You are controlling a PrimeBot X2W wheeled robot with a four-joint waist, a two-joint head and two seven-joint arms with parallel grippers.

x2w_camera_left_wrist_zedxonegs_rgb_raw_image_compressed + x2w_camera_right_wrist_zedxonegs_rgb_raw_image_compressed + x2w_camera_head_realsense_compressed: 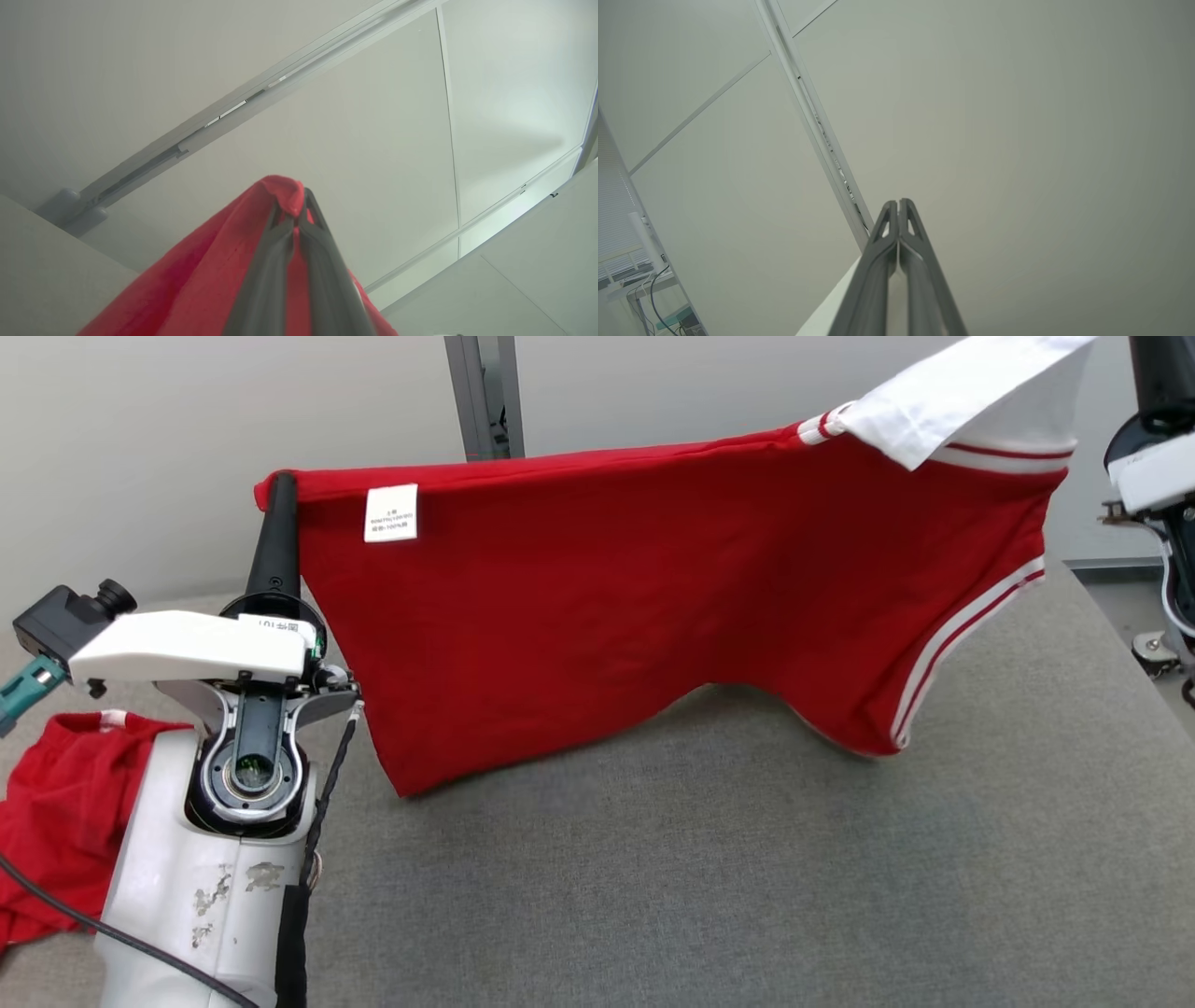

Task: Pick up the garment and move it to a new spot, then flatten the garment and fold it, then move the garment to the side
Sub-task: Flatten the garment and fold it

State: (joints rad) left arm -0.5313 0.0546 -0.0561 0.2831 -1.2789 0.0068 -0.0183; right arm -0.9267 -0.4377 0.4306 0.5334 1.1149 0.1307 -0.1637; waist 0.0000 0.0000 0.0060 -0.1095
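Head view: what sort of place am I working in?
Likely an indoor lab or office workspace: a grey cloth-covered table, plain wall panels with a metal post, and trailing cables by a window blind.

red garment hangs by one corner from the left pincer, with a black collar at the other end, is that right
Not quite. The collar is white, not black, as the head view shows. The rest stands: the red garment hangs by one corner from the left pincer, with the collar at the other end.
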